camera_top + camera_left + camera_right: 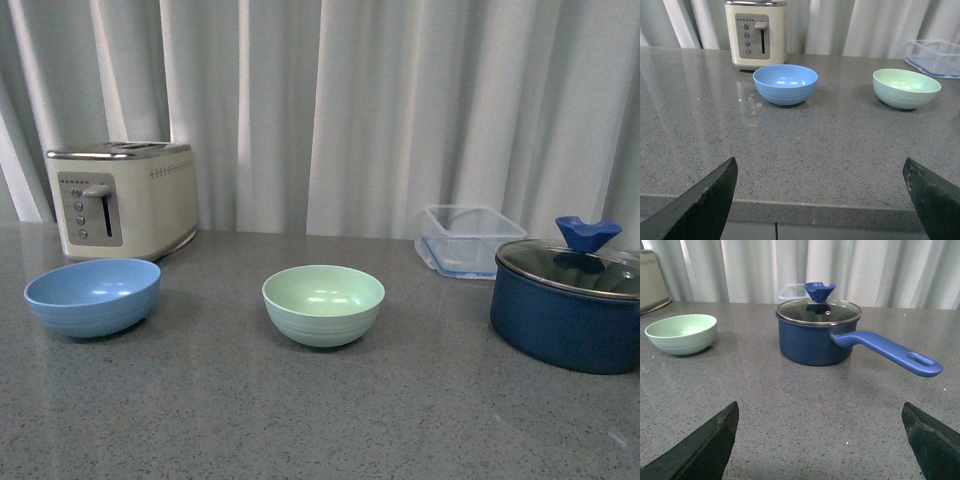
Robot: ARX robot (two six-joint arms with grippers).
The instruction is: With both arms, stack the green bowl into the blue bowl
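Green bowl (323, 305) stands right of the toaster (122, 198), blue bowl (92, 296) just before it (each upright, well apart). Left wrist: left gripper (820, 200) gapes wide, the 2 bowls well beyond its tips. Right wrist: right gripper (819, 440) likewise spread, green bowl far ahead.

I count two bowls: one green bowl (323, 305), one blue bowl (92, 296). One toaster (122, 198). One clear container (468, 238). One lidded pot (565, 322), single lid (818, 313), single handle (888, 352). Two grippers on my wrist cams: left gripper (819, 160), right gripper (820, 404), two fingers (700, 205) visible each.
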